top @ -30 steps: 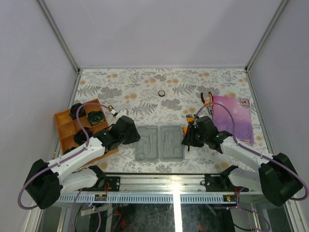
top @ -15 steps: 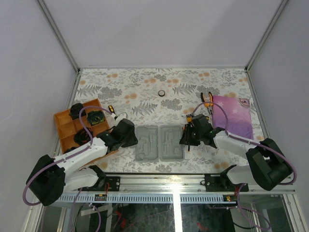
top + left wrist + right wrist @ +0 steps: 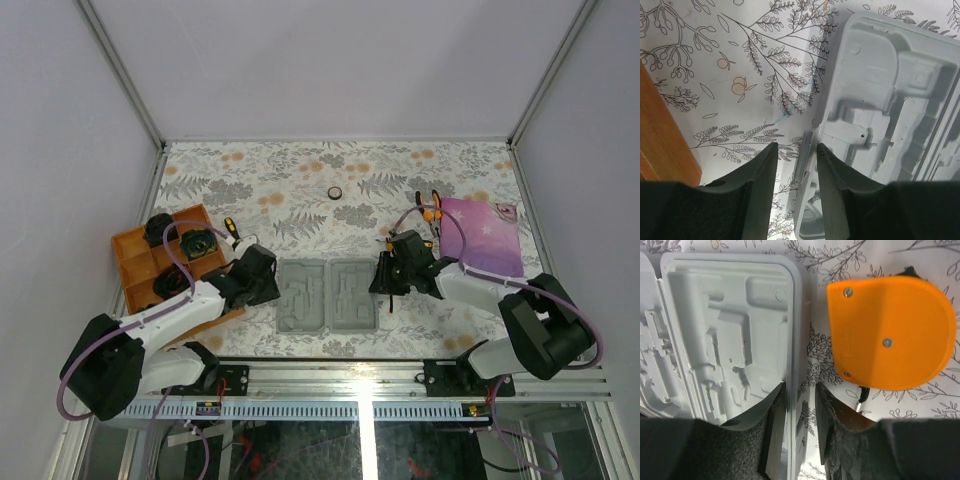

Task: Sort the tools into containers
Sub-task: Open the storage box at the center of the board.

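End effectors (image 3: 797, 146) (image 3: 800, 387) astride tool case (image 3: 310, 296) rims

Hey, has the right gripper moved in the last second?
Yes. In the top view the right gripper slid left toward the case, and its jaws now straddle the case's right rim beside the tape measure.
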### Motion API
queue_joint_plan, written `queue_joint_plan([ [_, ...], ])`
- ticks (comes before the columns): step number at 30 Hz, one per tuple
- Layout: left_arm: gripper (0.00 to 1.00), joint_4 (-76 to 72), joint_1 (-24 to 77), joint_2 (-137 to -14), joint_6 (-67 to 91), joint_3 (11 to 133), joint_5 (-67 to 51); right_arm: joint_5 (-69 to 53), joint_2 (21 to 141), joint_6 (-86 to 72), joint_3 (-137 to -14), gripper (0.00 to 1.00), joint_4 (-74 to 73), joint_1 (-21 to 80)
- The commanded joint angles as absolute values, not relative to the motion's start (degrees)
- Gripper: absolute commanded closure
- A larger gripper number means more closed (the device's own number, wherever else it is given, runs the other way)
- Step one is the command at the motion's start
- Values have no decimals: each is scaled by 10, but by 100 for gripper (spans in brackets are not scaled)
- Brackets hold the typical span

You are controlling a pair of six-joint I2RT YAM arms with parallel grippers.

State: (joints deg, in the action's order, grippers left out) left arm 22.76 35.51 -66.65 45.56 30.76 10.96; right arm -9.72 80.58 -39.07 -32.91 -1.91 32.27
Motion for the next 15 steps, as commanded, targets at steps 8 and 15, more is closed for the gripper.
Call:
queue_joint_plan([
  [8, 57, 246, 340, -611, 439, 364, 132, -36, 860, -328, -428, 65, -12, 326],
  [15, 46, 275, 326, -592, 434, 399, 140, -16, 874, -275, -499, 61, -43, 322],
])
